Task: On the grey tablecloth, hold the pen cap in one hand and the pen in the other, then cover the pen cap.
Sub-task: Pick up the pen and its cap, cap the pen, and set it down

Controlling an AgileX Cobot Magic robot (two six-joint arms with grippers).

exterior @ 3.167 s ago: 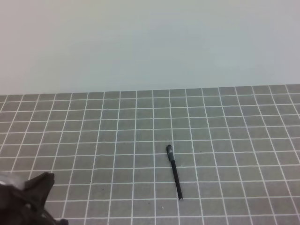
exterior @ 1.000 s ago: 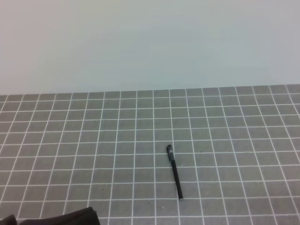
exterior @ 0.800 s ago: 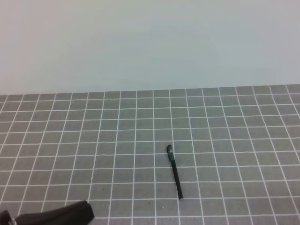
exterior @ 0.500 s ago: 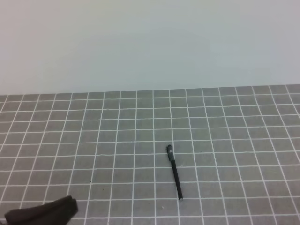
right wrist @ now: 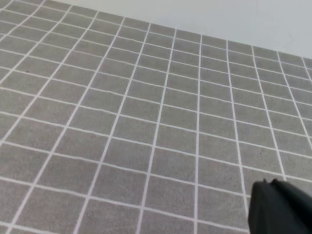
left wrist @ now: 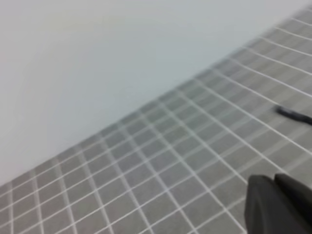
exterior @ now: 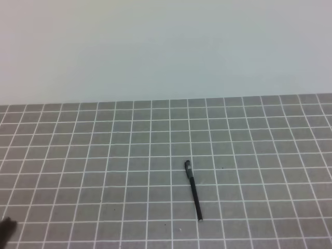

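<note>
The pen (exterior: 193, 190) lies on the grey tablecloth (exterior: 259, 135) near the middle front, its long axis running front to back, capped end away. Both end effectors, left (left wrist: 278, 204) and right (right wrist: 278, 207), are closed and empty. The left end effector sits at the near-left, well apart from the pen, which lies to its right.

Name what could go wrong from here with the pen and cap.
1. The pen cap sits on the far end of the pen, but is too small to tell whether it is fully seated; it might slip off.
2. The pen lies loose on the grey tablecloth; a nudge could roll it.
3. The shut left gripper, near the cloth's corner, might snag it.
</note>
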